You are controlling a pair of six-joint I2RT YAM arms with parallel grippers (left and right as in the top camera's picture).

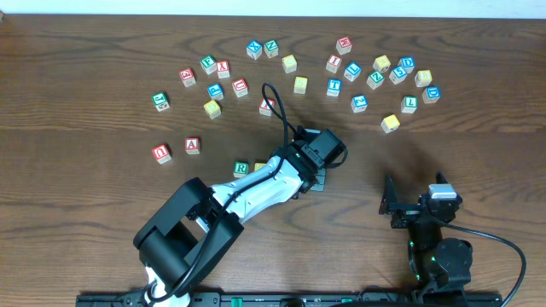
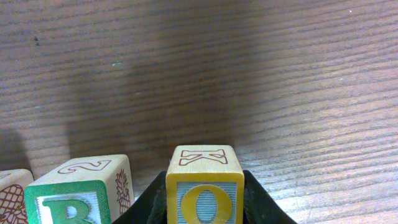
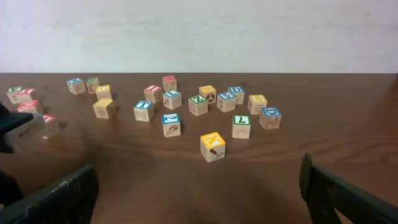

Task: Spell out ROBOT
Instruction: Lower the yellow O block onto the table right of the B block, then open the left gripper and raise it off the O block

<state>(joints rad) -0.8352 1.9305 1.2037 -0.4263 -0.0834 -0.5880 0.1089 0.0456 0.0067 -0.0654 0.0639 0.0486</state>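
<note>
While the overhead view showed the left arm stretched across the table (image 1: 85,102), it hid what the left gripper (image 2: 205,210) had between its fingers. Only the left wrist view showed that: the black fingers (image 2: 264,205) were closed against both sides of the O block (image 2: 204,180), which sat on the wood near the middle of the table. That block was pale wood. Its top had a yellow border and a yellow O on a blue-grey hatched ground, and its side carried a red outlined letter that read as K. Just to its left in that view, across a narrow gap, stood the R block (image 2: 78,199), with a green border, a green R on top and a red outlined Z on its side. The corner of another block (image 2: 11,194) showed at the left edge.

The overhead view showed the loose blocks (image 1: 341,72) scattered along the far part of the table, well apart from the left gripper. The right wrist view saw some of them from low down, a yellow-topped block (image 3: 212,146) nearest. The right gripper (image 3: 199,199) stood wide open with nothing in it, at the near right of the table.
</note>
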